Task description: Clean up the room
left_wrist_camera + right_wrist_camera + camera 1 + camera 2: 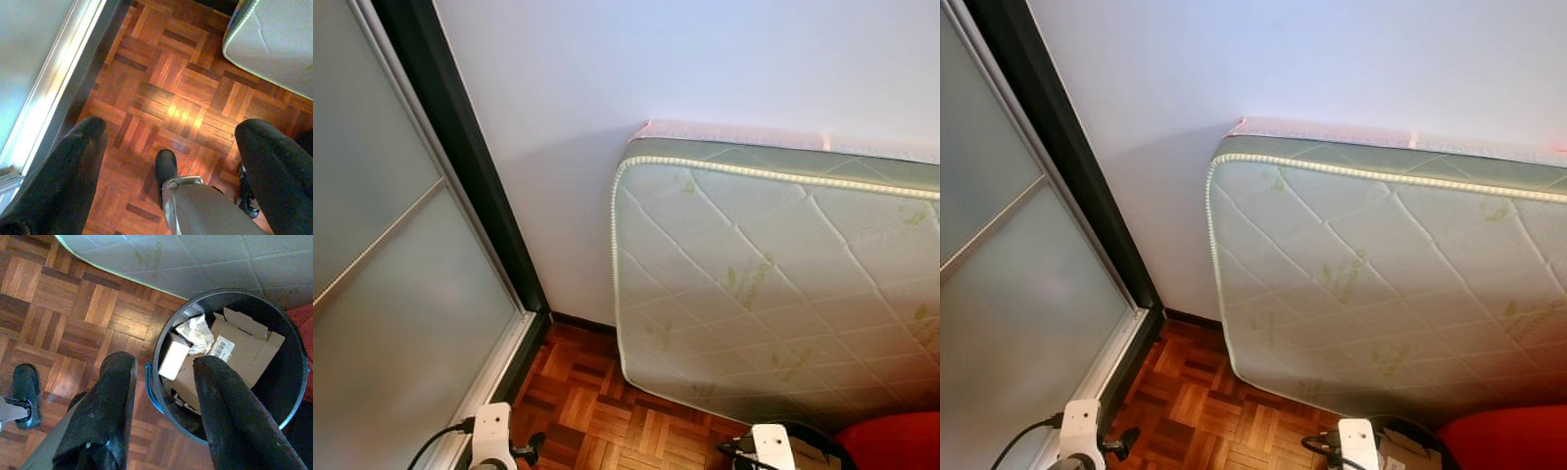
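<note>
Two tools, both spread open and empty | left tool [168,147] hung over parquet floor [181,73] beside sliding door [391,284] | right tool [161,396] hung above black bin [288,382] holding cardboard box [244,352] and crumpled paper [195,333] | quilted mattress [773,284] leaned against wall [607,78]

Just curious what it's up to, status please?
Both grippers open, empty. Right gripper over black bin holding cardboard. Mattress leans on wall beside it.
</note>
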Available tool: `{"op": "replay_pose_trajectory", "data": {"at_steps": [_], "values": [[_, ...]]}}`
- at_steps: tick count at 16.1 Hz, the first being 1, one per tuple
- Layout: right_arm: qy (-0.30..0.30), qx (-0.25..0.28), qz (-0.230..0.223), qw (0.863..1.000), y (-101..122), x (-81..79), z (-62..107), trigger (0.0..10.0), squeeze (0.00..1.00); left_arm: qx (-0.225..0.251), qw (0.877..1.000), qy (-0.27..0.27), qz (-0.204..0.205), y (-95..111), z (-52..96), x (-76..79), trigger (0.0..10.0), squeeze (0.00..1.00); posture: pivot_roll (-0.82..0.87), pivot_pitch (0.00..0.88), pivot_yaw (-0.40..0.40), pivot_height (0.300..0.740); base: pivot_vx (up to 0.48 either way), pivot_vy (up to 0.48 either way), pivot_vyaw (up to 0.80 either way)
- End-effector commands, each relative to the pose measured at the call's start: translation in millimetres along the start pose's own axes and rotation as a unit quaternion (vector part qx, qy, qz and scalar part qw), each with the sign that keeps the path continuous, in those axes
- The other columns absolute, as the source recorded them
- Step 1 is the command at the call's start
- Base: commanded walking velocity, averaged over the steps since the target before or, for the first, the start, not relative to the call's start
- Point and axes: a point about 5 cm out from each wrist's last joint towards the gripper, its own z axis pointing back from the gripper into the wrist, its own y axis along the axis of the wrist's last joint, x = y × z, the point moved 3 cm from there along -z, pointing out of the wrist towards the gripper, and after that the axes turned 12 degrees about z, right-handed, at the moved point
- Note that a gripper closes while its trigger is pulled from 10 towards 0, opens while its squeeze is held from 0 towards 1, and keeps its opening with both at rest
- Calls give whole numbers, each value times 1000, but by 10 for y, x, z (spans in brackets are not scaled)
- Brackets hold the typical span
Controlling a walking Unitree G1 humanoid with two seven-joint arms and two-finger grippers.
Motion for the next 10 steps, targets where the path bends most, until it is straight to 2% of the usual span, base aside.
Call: {"op": "replay_pose_trajectory", "data": {"at_steps": [1, 8, 10], "values": [[31, 5, -97, 995, 405, 266, -82, 10000, 0, -63, 998, 7, -15, -106, 0, -50, 10000, 0, 125, 38, -6, 740, 0, 0, 0], [29, 5, -94, 995, 402, 273, -82, 10000, 0, -63, 998, 7, -15, -106, -1, -45, 10000, 0, 130, 37, -9, 740, 0, 0, 0], [42, 3, -123, 992, 359, 207, -77, 10000, 0, -51, 999, 11, -8, -61, -10, -43, 10000, 0, 141, 11, -5, 740, 0, 0, 0]]}}
